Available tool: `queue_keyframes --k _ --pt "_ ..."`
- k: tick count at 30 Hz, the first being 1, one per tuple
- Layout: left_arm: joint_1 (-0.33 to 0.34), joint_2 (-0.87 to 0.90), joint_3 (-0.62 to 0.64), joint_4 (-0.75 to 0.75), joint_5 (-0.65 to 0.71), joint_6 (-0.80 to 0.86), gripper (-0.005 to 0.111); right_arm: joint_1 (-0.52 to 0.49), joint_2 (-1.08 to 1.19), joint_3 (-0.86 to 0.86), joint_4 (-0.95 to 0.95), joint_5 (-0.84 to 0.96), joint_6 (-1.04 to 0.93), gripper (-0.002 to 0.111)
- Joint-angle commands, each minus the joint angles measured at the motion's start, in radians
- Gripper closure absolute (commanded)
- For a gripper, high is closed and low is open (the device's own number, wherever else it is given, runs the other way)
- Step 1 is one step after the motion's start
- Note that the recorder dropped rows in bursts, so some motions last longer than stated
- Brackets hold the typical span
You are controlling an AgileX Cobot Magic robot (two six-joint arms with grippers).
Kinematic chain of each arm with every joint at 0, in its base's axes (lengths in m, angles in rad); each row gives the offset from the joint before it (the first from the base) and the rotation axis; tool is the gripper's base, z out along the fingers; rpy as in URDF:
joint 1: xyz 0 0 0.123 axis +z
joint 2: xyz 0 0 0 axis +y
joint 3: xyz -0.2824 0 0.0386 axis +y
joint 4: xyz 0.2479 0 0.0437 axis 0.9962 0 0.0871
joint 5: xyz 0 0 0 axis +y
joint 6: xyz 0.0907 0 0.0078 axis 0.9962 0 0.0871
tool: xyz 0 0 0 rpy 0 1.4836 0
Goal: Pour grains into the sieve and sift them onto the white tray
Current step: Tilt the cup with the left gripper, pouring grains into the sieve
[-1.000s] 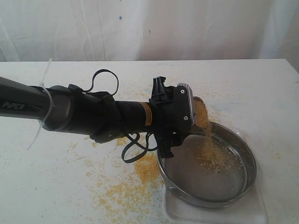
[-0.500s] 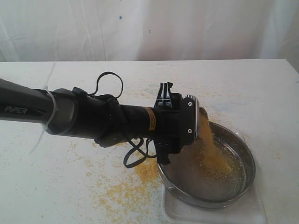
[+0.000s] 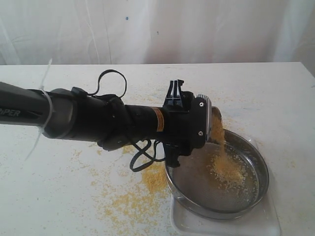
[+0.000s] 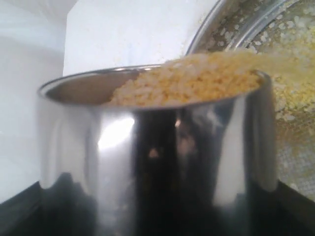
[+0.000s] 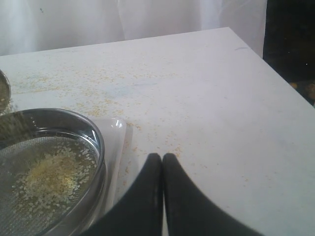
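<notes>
Exterior view. My left arm reaches in from 9 o'clock across the pale bench. My left tool holds a small steel cup, with its jaws set wide around the cup's body. The cup is tipped with its mouth toward 4 o'clock. The grains fall in a yellow stream from its lip into the sieve. The sieve sits at 5 o'clock of the scene, resting on the white tray. A heap lies on the mesh, toward the sieve's 2 o'clock side. Spilled meal is scattered on the bench at the sieve's 9 o'clock, outside the tray.

Left wrist view. The shiny cup fills the picture. Grains are banked against its lip and slide over it. The sieve's rim and mesh show beyond the lip.

Right wrist view. My right tool has its fingers pressed together and holds nothing. It hangs over bare bench near the tray's corner and touches neither the tray nor the sieve.

To pour well, I judge I should hold the lip low over the middle of the mesh, well inside the rim. I should also tilt slowly so the stream stays thin. The meal on the bench suggests a fast or off-centre pour would go over the side.
</notes>
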Motion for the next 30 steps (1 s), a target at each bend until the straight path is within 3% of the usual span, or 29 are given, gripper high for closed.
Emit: queue_keyframes --k 1,7,21,30 --pt "-0.004 -0.071 -0.007 -0.010 0.078 0.005 0.107 -0.003 -0.005 0.002 -0.004 -0.005 -0.005 0.108" --pt "-0.004 -0.073 -0.007 -0.010 0.249 0.005 0.107 -0.003 -0.005 0.002 -0.004 -0.005 -0.005 0.108" --pt "-0.004 -0.076 -0.007 0.118 0.258 0.141 0.107 -0.003 -0.005 0.002 -0.004 -0.005 -0.005 0.108" --pt "-0.004 -0.134 -0.007 0.124 0.276 0.179 0.107 -0.003 -0.005 0.002 -0.004 -0.005 -0.005 0.108"
